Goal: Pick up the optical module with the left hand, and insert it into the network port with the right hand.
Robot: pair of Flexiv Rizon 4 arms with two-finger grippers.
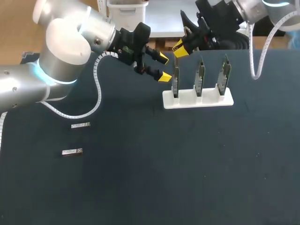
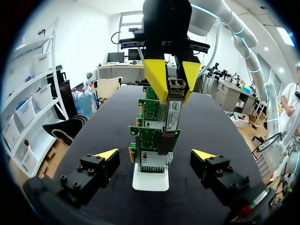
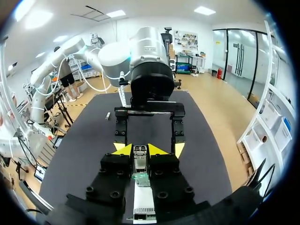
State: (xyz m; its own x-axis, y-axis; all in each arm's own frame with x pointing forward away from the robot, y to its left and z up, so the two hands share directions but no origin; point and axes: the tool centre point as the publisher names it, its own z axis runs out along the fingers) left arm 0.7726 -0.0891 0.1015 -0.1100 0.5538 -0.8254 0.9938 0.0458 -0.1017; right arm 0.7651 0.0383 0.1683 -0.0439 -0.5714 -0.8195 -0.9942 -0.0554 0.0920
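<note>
Bright, even light fr overhead; v faint shadows on table (image 1: 140, 187), glare on left arm (image 1: 70, 33)

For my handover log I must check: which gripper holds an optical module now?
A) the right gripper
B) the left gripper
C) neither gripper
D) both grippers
A: the right gripper clamps the optical module from two sides with its yellow tips, above the network cards, while the left gripper stands open and empty.
</note>
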